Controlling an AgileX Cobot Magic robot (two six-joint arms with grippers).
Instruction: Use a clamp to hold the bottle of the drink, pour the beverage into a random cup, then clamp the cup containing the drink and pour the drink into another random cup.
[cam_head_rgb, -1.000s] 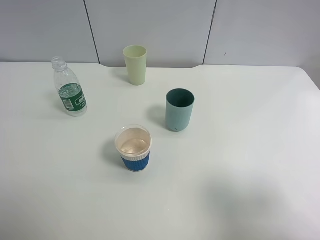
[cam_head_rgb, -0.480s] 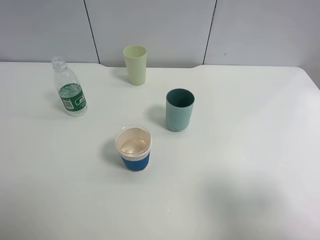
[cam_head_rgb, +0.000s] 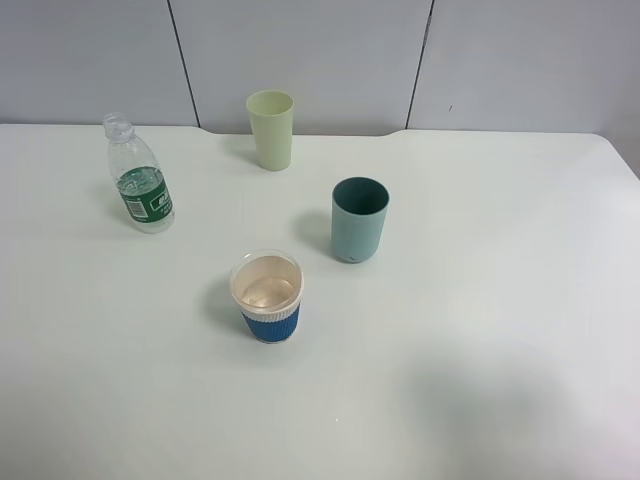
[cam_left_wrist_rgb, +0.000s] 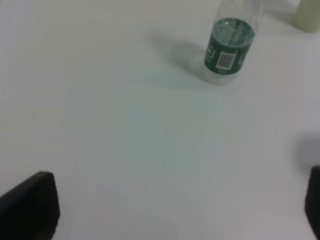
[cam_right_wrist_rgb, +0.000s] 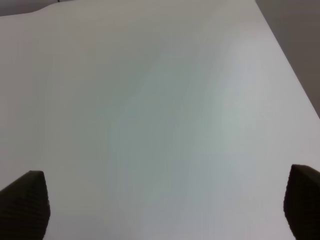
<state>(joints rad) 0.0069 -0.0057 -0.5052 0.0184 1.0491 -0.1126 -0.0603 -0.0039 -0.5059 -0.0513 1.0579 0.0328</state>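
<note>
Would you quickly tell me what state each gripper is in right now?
Left gripper: open, holding nothing; the bottle stands apart from it.
Right gripper: open, holding nothing, over bare table.

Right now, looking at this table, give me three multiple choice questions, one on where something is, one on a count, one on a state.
1. Where does the small clear plastic bottle with the green label stand on the white table?
A. Far left
B. Near right
C. Centre

2. How many cups are on the table?
A. Two
B. Three
C. Four

3. What is the state of the short white-rimmed cup with the ribbed blue band?
A. Tipped over
B. Upright with liquid inside
C. Held by fingers

Answers:
1. A, in the high view it stands left of all the cups.
2. B, there is the pale yellow-green tumbler, the teal tumbler and the blue-banded cup.
3. B, it stands free and a clear pool glints at its bottom.
</note>
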